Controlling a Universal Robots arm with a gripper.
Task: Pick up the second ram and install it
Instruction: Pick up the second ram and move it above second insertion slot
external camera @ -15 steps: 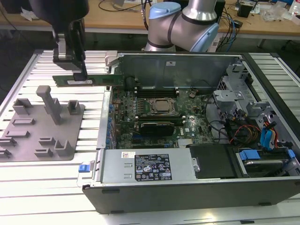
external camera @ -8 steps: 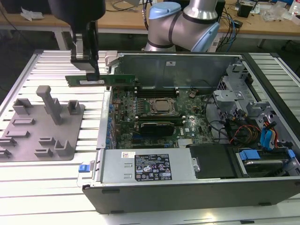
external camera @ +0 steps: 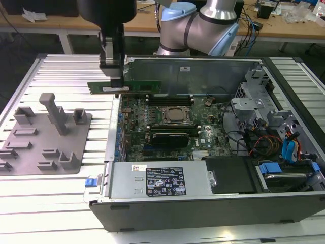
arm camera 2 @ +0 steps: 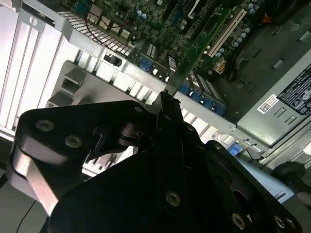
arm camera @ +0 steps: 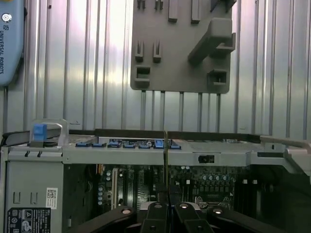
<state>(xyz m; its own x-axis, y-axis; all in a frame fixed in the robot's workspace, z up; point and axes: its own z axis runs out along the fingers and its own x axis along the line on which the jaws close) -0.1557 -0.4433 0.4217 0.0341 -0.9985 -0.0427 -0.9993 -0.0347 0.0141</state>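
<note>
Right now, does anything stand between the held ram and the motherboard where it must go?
Nothing visible does. The gripper holds the second ram in the air over the open case, above its side wall. The motherboard below lies uncovered.

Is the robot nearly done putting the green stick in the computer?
Partly. Done: the gripper is shut on the ram, up in the air, away from the tray. In hand: the ram hangs level over the case's wall at the exterior view's left. Left: it is not in the board yet.
</note>
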